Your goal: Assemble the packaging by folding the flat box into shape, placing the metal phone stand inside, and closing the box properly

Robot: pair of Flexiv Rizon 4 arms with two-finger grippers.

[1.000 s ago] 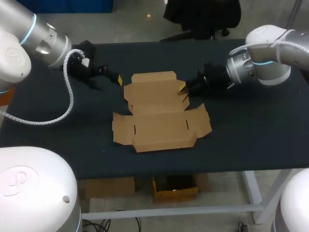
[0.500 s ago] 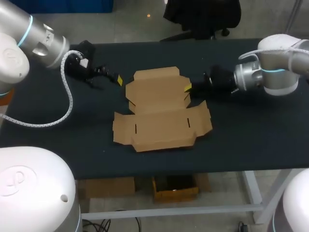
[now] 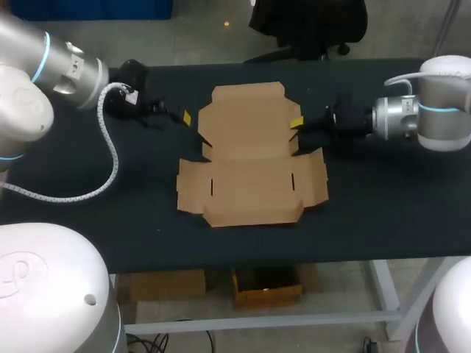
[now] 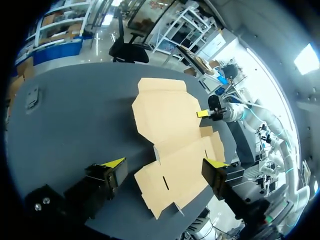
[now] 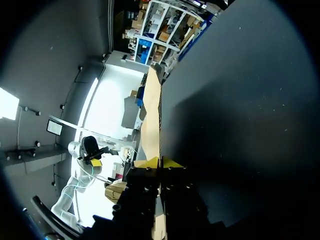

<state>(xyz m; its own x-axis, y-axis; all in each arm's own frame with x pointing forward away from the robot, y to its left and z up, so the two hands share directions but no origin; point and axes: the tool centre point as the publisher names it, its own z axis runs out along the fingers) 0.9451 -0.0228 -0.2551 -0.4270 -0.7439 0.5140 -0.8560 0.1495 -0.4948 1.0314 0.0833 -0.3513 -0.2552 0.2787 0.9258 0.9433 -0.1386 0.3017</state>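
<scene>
The right hand is clenching the edge of the flat box. Its two yellow tips are pressing together on the cardboard, which is running edge-on out from between them in its own wrist view. From above, that grip is sitting at the 3 o'clock side of the box's far panel, while the nearer panel, with its slots and side flaps, is lying spread on the desk toward 6 o'clock. The left hand is hanging released at about 10 o'clock of the box, just beside the far panel's edge and gripping nothing. Its wrist view is showing the fingers standing wide apart with the cardboard lying ahead of them. I am judging the task to be barely starting: no wall is standing up and no flap is tucked, so folding, loading and closing are all remaining. The metal phone stand is showing in the left wrist view, lying on the desk at the upper left. The head view is giving the sheet's whole outline and both arms, but not how the right fingers are meeting. The right wrist view is settling that while hiding the box's shape. The left wrist view is adding the right hand's yellow tip on the sheet's far edge.
</scene>
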